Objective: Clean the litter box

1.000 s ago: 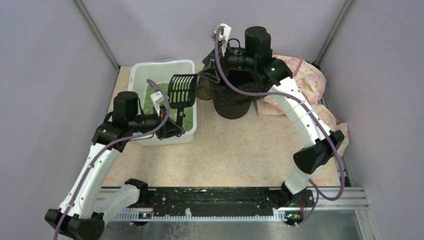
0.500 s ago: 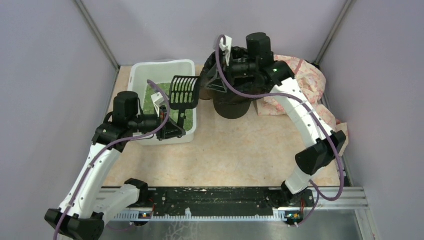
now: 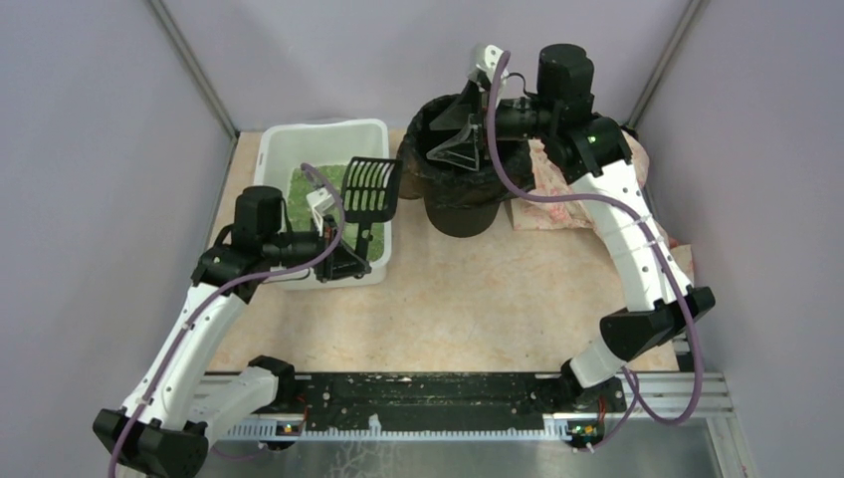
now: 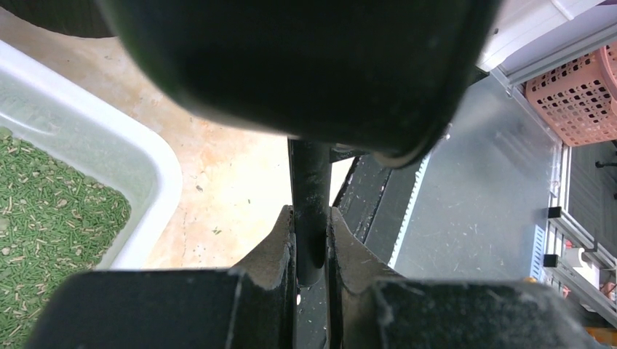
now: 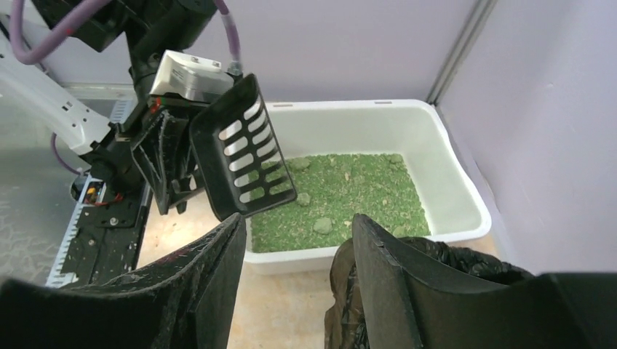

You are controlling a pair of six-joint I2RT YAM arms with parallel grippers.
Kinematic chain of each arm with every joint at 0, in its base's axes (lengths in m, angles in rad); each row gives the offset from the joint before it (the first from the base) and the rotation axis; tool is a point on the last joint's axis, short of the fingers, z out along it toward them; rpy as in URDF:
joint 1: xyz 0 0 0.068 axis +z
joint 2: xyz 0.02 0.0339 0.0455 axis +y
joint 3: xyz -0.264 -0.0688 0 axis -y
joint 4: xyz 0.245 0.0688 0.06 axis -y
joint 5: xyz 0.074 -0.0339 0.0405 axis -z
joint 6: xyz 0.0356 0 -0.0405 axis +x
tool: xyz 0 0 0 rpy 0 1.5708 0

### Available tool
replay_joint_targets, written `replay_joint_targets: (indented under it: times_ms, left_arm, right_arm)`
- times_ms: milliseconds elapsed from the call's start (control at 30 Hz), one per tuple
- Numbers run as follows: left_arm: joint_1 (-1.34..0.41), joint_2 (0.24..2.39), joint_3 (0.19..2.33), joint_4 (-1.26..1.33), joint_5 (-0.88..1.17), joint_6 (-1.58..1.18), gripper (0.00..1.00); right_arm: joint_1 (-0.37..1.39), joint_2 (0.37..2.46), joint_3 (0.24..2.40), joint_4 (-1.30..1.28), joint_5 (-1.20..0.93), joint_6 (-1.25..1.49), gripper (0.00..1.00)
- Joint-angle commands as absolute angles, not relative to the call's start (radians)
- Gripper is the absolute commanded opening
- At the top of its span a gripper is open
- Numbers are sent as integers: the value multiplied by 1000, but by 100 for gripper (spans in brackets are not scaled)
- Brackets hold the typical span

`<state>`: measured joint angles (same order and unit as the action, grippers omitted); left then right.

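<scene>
Litter box sits at the back left of the worktop, its far edge close to the rear wall and its left side near the corner post. Its right wall stands just beside a round bin lined with a black bag, with only a thin gap between them. The widest open stretch of worktop lies in front of both containers, running to the rail where the arms are bolted. A pink patterned cloth is bunched against the bin's right side and fills the back right corner.

Inside the white tub lies a bed of green granular litter, which spreads over the floor and leaves the upper walls bare. A few rounded clumps rest on its surface.

A black slotted scoop is held tilted above the box's right rim, its head reaching toward the bin. The left hand pinches the scoop's handle, its fingers pressed against both sides. It hovers at the box's near right corner.

The right hand hangs over the bin's mouth with its fingers spread and nothing between them, and the bag's crumpled edge shows just beyond.
</scene>
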<state>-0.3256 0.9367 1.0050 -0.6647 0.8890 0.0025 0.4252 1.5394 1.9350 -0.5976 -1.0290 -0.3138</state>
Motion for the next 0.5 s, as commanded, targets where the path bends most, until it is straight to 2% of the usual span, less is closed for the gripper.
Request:
replay_joint_targets:
  times_ms: [0,467]
  left_arm:
    - [-330,947,985,-612,893,30,0]
    - [-352,1009,951,-541,957,2,0]
  right_arm:
    - [430,1567,2020,-590,-1125,-316,56]
    - [512,1618,2026,-601,-1135,-327,56]
